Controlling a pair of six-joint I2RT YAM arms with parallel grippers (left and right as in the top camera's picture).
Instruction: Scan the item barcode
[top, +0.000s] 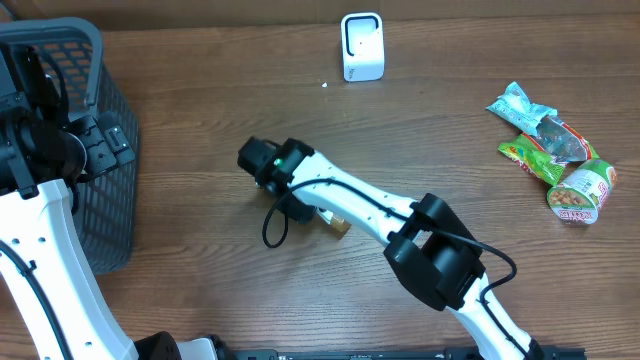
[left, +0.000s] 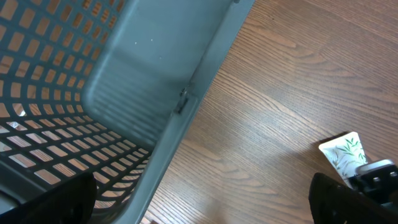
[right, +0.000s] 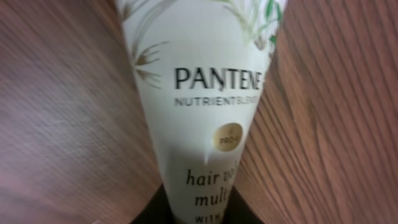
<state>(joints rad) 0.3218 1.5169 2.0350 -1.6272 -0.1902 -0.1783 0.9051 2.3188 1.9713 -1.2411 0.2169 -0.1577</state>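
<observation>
Site: we note a wood-grain table (top: 200, 90) with two arms working over it.
Item: a white Pantene tube (right: 199, 112) is held just above the tabletop, left of centre. Its brand print and green leaf pattern face up.
Item position: the tube sits to the right of the basket and well apart from the scanner. From overhead the right arm hides most of it.
Right gripper (right: 199, 213): lowered over the tube, with a dark jaw set against each side of the tube's narrower end. We read this as a pinch on the tube, which is held just off the wood.
Left gripper (left: 205, 211): jaws spread wide, one at each bottom corner of the left wrist view, with nothing between them. It hangs over the edge of the basket.
Basket (top: 112, 190): grey plastic mesh at the left edge of the table. The left arm crosses above it.
Scanner (top: 362, 46): a small white unit standing upright near the far edge, at about the middle of the table.
Snack packets (top: 555, 150): a loose cluster of silver, green and red wrappers at the far right, well apart from both arms.
Cross-check: in the left wrist view, the tube's flat leaf-printed end pokes out beside the dark right gripper at lower right.
</observation>
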